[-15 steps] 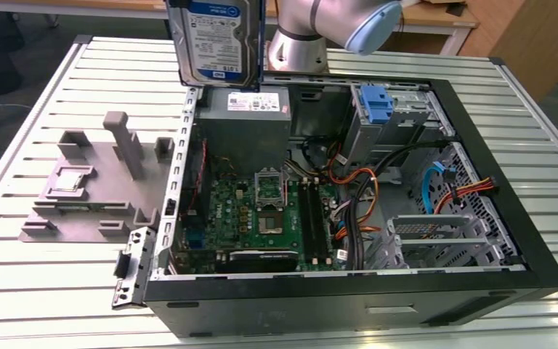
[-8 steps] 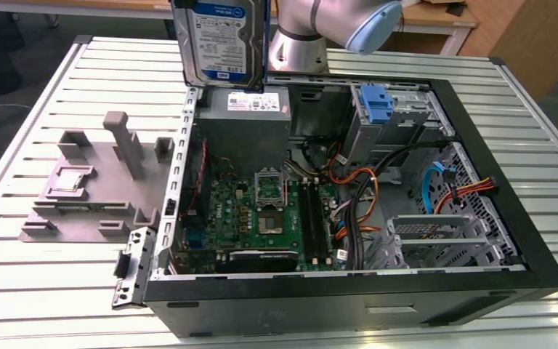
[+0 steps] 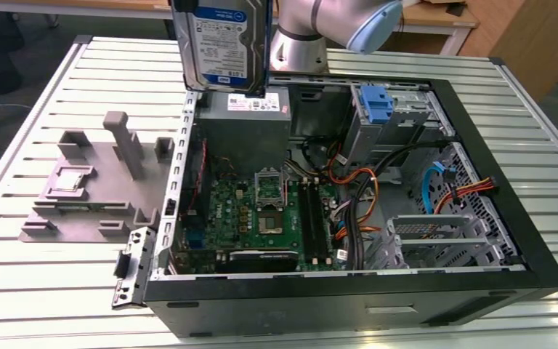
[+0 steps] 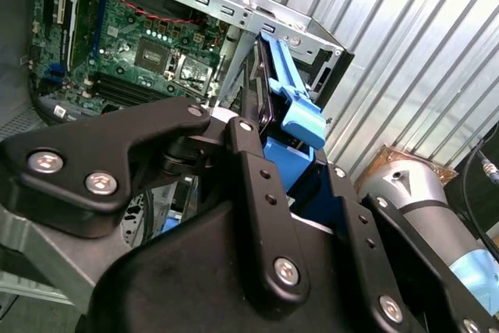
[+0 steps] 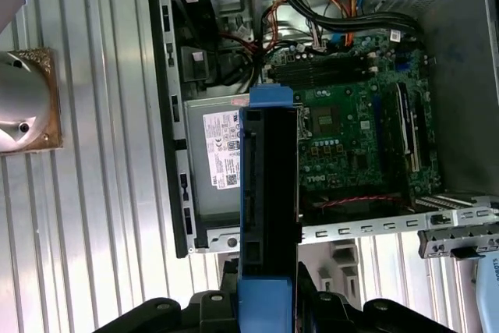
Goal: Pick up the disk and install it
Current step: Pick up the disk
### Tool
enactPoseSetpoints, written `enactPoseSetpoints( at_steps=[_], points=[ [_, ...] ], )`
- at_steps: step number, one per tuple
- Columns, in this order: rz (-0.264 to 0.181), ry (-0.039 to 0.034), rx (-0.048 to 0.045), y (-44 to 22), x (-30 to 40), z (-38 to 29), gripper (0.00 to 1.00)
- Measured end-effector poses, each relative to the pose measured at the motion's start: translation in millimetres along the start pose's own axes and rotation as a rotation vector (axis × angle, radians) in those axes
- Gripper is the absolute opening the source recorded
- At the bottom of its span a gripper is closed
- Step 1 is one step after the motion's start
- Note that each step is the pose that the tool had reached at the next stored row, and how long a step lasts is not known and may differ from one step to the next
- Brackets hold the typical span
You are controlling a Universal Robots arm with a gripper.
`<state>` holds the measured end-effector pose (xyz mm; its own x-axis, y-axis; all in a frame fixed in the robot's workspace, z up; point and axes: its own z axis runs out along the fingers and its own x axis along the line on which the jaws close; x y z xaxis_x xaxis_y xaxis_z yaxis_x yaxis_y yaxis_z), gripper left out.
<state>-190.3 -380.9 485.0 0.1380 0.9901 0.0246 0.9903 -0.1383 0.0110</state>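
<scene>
We see the gripper [image 4: 284, 150] closed on the disk [image 3: 219, 40], its black fingers [image 4: 248, 163] pressing the blue bracket from both sides in the second wrist view. The disk hangs upright in the air, clear of the table [image 3: 46, 291], over the grey power supply [image 3: 245, 123] at the edge of the open computer case [image 3: 357, 309]. We judge the pick-up done. The install is not: the disk touches nothing inside the case and is well apart from the blue caddy [image 3: 376, 102].
</scene>
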Motion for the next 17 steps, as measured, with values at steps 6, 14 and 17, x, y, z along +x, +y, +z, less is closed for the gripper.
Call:
enactPoseSetpoints(
  at_steps=[6,14,17],
  points=[
    [0.007,-0.0012,-0.0003,5.6,-1.9,0.1,0.36],
    [-0.012,-0.0008,-0.0001,10.1,-1.3,0.8,0.36],
    [-0.04,-0.0007,0.0007,10.6,-1.2,1.1,0.36]
  ],
)
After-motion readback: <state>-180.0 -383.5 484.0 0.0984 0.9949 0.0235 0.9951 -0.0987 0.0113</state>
